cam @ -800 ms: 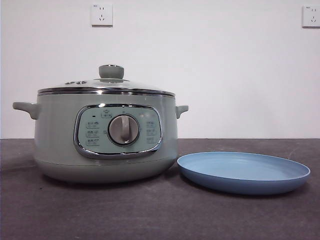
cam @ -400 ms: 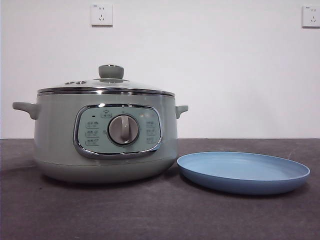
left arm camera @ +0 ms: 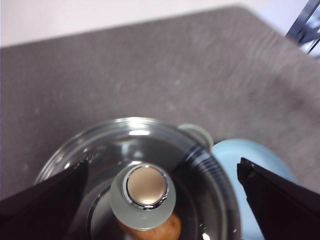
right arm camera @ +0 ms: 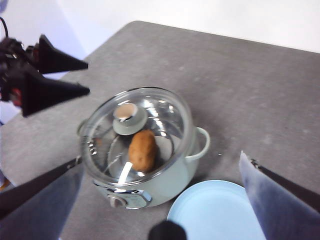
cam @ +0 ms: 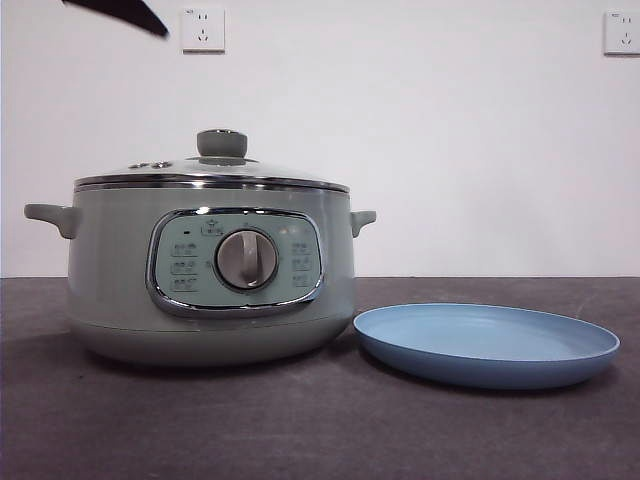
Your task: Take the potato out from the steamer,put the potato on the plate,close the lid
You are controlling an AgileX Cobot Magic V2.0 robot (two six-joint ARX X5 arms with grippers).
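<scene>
On the grey desk (cam: 300, 430) the empty light-blue plate (cam: 487, 345) lies just beside the pale-green steamer (cam: 210, 280), whose glass lid (right arm camera: 136, 135) covers the potato (right arm camera: 142, 150), while the left gripper (left arm camera: 160, 172) hovers above the knob, jaws spread, and the right gripper (right arm camera: 160, 172) hangs high, jaws spread.

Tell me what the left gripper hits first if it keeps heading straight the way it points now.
Most likely the lid, at its knob: the left gripper is open, with the knob centred between its jaws. How far above it hangs is unclear.
</scene>
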